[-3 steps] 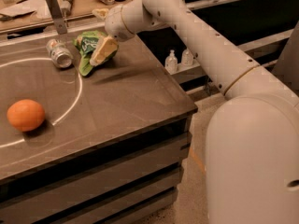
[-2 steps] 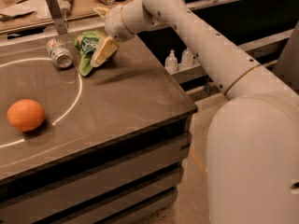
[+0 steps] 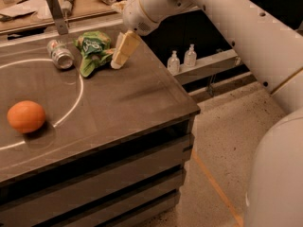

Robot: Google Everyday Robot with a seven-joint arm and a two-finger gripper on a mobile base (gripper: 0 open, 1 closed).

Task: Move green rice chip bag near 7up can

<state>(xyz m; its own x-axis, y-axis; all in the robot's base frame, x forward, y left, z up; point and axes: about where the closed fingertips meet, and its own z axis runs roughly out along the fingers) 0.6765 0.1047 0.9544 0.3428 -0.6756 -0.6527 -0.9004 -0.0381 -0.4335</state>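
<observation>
Likely light, crinkly bag [image 3: 93, 50] beside can [image 3: 60, 54]; best pinched at a fold. Gripper [image 3: 120, 53] at its right edge, grip unclear.

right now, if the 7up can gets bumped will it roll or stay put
Likely rolls: the 7up can lies on its side on the smooth tabletop. Small, so probably light; a slight nudge might shift it. The crumpled green rice chip bag beside it looks too soft to stop it. The gripper is at the bag's other side.
</observation>
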